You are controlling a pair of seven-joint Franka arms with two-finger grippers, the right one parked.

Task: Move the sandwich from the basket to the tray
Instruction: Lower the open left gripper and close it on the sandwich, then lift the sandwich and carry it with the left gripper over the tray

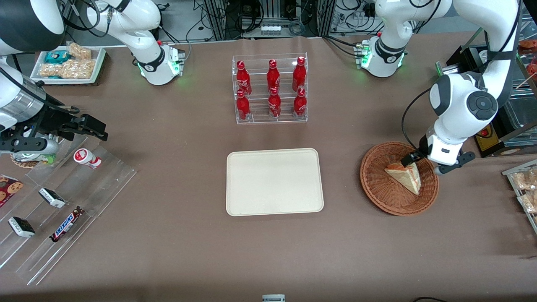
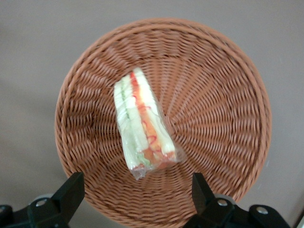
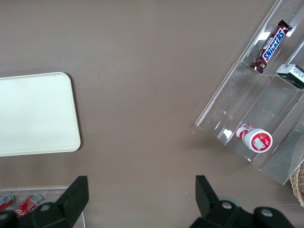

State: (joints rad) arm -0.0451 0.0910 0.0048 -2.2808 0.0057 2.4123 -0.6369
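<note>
Nearest the lens: spread fingertips [image 2: 71,190] of the gripper [image 1: 415,161], jaws wide open and holding nothing, poised over the basket [image 1: 379,191] with the wrapped sandwich [image 2: 142,126] lying between and just ahead of them, untouched. Well apart toward the parked arm's end, larger than basket or wedge: tray [image 1: 275,181], bare. Likely trouble: closing off-centre on slippery film, squashing soft bread, pinching only the wrapper, or snagging the wicker and dragging it along.
</note>
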